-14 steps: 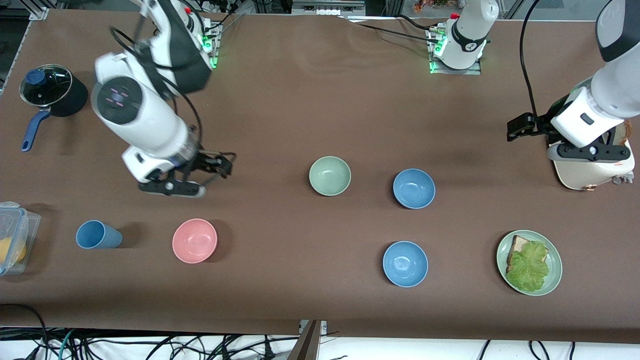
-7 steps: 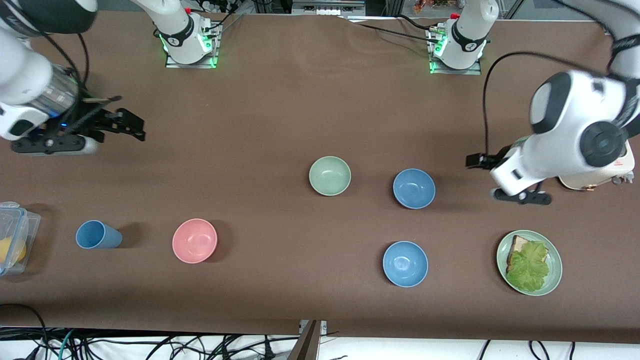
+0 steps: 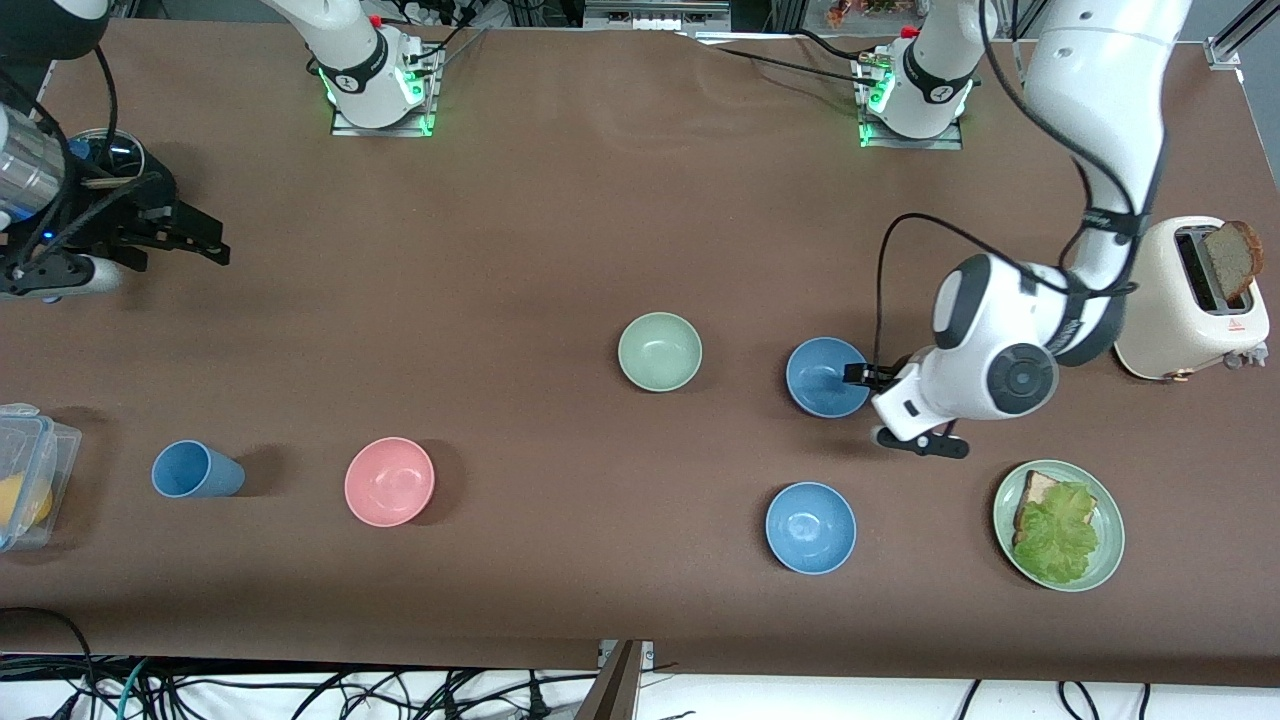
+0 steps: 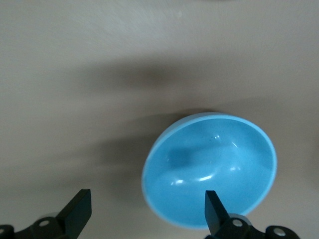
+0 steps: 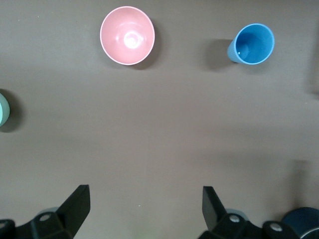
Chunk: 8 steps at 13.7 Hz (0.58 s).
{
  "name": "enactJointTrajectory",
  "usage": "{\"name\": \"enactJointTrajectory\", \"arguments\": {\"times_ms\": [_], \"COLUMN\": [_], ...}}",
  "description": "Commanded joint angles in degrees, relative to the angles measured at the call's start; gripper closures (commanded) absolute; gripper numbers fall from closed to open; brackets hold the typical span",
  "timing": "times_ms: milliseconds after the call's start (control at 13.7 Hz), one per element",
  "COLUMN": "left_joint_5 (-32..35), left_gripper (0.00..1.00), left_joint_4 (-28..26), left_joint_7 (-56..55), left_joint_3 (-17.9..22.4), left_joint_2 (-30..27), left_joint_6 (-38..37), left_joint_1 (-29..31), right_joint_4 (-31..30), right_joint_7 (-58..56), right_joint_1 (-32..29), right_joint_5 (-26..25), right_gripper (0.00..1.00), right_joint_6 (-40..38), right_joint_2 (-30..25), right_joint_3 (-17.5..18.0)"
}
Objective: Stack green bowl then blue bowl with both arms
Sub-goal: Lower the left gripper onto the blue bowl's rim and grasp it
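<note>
- Brown tabletop (image 3: 600, 220): we see the left end effector (image 4: 147, 211) spread open at the blue bowl (image 3: 826, 376), one finger (image 4: 214, 209) over its rim.
- Right end effector (image 5: 142, 209), open too, waits over the right arm's end.

Left tool (image 3: 862, 376) hangs over blue bowl (image 3: 826, 377).

A robotics lab: bench-bolted arm bases (image 3: 380, 85), loose cables (image 3: 300, 690)
</note>
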Motion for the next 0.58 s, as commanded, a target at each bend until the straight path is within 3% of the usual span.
{"name": "enactJointTrajectory", "arguments": {"times_ms": [0,146,218,364,510], "left_joint_5": [-1.0,-0.6,0.1,0.5,2.4], "left_gripper": [0.00,0.00,0.15,0.80,1.00], "left_joint_4": [-9.7,-12.3,-12.2,-12.1,-11.9], "left_joint_7": [0.1,0.1,0.6,0.4,0.6], "left_joint_3": [-1.3,-1.3,-1.3,-1.3,-1.3], "left_joint_2": [-2.3,-1.9,-2.1,-3.2,-3.6], "left_joint_6": [11.6,16.9,16.8,15.8,15.0], "left_joint_1": [-0.1,-0.1,-0.1,-0.1,0.1], "right_joint_4": [2.3,2.7,2.7,2.4,2.3], "right_joint_7": [-0.6,0.3,0.2,-0.2,-0.4], "right_joint_1": [0.0,0.1,0.4,-0.6,-0.8], "right_joint_5": [0.1,0.6,-0.3,-0.5,-0.4], "right_gripper": [0.01,0.01,0.01,0.01,0.01], "right_joint_6": [-1.3,-1.2,-1.2,-1.3,-1.4], "right_joint_2": [-0.7,0.2,0.2,0.4,0.6], "right_joint_3": [0.0,0.1,0.3,-1.0,-1.9]}}
